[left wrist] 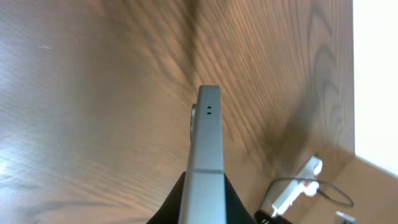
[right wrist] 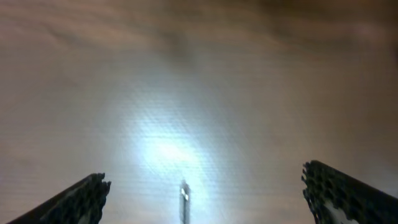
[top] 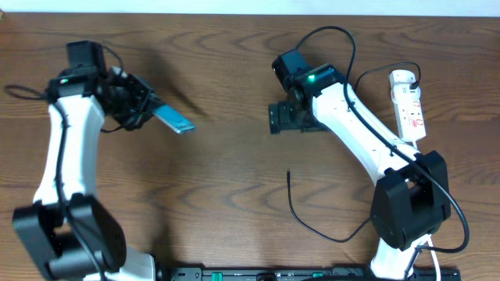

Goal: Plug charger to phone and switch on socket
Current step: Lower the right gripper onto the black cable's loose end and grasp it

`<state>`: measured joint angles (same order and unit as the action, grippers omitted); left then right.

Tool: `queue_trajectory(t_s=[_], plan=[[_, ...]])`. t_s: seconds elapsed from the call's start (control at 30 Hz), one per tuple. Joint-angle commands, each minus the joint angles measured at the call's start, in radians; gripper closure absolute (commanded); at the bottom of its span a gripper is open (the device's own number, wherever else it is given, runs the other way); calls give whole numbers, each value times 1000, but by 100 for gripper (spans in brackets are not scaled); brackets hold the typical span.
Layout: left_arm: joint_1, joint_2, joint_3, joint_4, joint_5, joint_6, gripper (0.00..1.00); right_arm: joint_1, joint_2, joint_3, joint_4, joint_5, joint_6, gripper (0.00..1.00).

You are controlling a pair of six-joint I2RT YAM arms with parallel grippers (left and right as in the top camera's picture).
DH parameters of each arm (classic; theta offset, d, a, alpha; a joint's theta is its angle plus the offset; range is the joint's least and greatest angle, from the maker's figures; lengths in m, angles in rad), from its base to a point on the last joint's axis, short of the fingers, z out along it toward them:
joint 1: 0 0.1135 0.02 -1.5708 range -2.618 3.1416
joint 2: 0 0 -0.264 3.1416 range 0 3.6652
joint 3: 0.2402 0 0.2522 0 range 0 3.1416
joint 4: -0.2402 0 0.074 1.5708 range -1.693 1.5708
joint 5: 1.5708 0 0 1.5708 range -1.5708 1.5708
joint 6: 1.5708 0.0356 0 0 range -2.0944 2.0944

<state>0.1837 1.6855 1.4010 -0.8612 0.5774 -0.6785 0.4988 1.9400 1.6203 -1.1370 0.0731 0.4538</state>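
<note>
Nearest the arm bases, the charger [top: 289, 191] lies loose on the bench [top: 226, 195]. Its thin black cable curves along the front right, then runs up to a free end resting on bare wood, touching nothing else. Just beyond that end hangs the right hand [top: 275, 119], its opening turned down toward the bench. In the right wrist view its two fingers [right wrist: 74, 202] stand at the bottom corners of the picture, so it is spread wide and holds nothing. A thin blurred streak shows low between them, under a bright glare on the wood, and I cannot tell what it is.

About level with it, well apart on the left side, the left hand [top: 148, 109] is clamped on one end of the phone [top: 173, 119]. The phone juts out toward the middle of the bench, tilted, with its light-blue face toward the overhead camera. In the left wrist view it appears edge-on as a pale grey side with two small holes near the free end, the dark fingers pinching it from either side at the bottom.

At the far right, past the right arm, the socket [top: 409, 105] lies flat on the bench. It is white with red marks and has a white plug at its far end. It is well apart from both the charger's free end and the phone
</note>
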Motion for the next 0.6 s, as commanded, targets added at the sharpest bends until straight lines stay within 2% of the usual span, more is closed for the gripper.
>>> queue_trajectory(t_s=[0.0,0.1,0.2,0.43,0.57], plan=[[-25,75,7,64,132,20,93,10,-3,2,-90,26,-29,1],[-33,116,7,145,183,20,93,19,-3,-3,-174,18,-19,1],[-35,119,7,171,182,20,93,36,-3,-35,-177,17,23,1],[-35,119,7,196,182,32,93,111,-3,-243,68,-127,47,1],[-35,119,7,220,182,47,93,142,-3,-303,127,-129,74,1]])
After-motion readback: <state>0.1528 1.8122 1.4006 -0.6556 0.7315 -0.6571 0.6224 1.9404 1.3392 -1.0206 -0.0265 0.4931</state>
